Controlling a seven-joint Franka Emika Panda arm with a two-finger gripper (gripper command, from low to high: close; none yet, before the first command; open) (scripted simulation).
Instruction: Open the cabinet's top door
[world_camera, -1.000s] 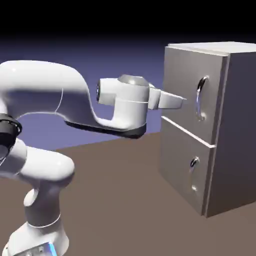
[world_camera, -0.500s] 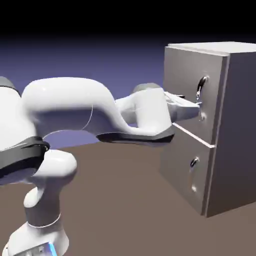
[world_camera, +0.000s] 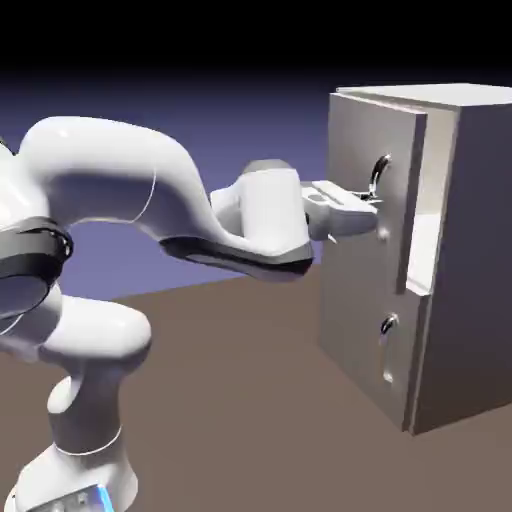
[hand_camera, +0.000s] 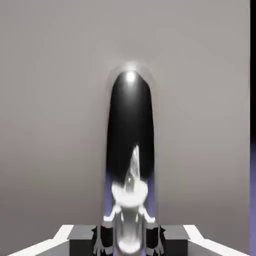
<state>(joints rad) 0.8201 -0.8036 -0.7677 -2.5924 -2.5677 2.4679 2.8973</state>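
Swung a little out from the cabinet (world_camera: 465, 250) since a second ago, the top door (world_camera: 365, 190) shows pale interior behind; the claw (world_camera: 372, 205) is clamped on its chrome handle (hand_camera: 131, 150). Pulling along the hinge's arc should keep the grip from slipping.

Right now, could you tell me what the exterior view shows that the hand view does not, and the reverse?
Only the exterior view shows the whole boxy grey metallic cabinet, its shorter lower panel, the white robot arm, and the pale gap where the taller grey top door has swung ajar. Only the hand view shows, close up, the tool shut on the curved chrome bar handle. Both show the door, the handle and the tool at it.
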